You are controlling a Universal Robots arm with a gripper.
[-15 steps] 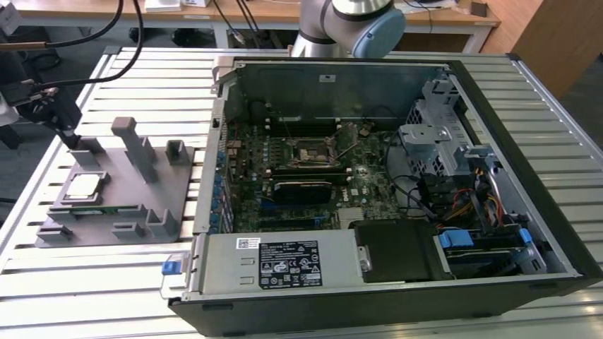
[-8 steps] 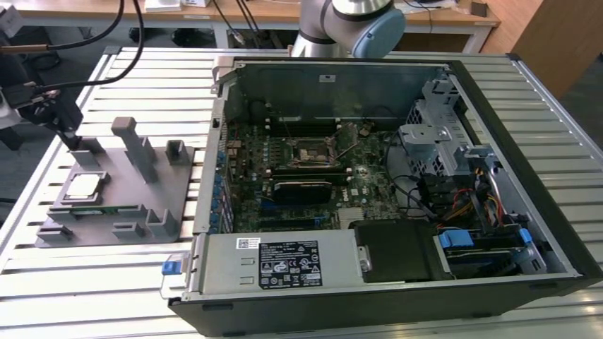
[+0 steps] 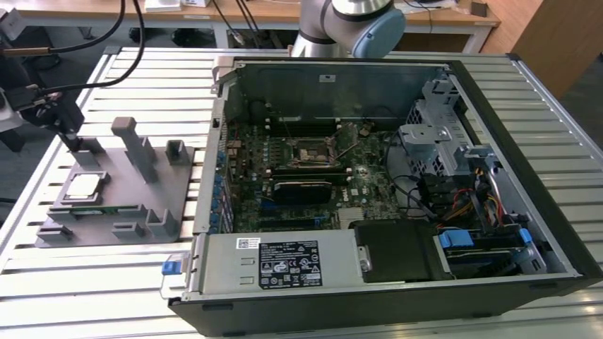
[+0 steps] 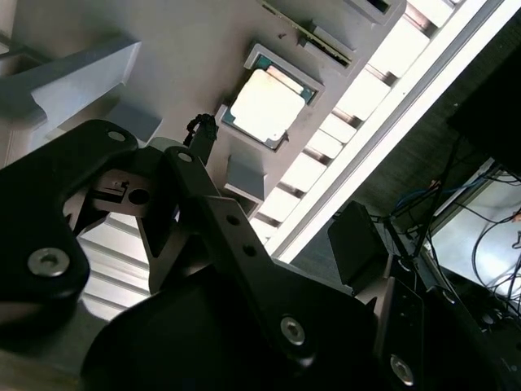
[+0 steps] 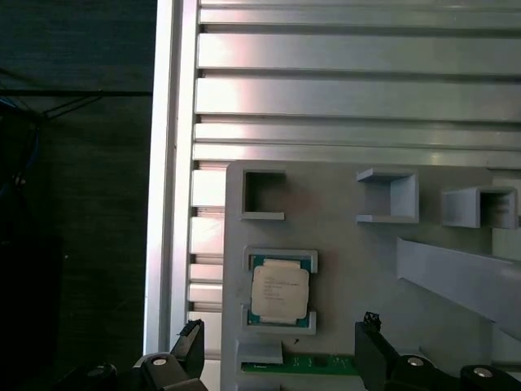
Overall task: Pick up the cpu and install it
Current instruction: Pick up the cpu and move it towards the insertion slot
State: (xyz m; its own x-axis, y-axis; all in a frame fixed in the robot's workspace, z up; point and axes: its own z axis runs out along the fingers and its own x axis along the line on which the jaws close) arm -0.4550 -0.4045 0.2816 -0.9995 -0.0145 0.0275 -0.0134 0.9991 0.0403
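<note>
My end effector (image 5: 281,327) is spread wide and holds nothing. In the first wrist view its two black fingertips (image 5: 193,330) stand well apart, with the small square silver-topped cpu (image 5: 279,292) lying between them, untouched. The cpu rests flat in its framed recess on the grey plastic tray with upright posts (image 5: 342,244). The tray sits on the slatted aluminium bench (image 3: 85,282), and on the exterior view's right of it the open black computer case (image 3: 527,113) lies on its side, its green motherboard (image 3: 363,187) exposed.
</note>
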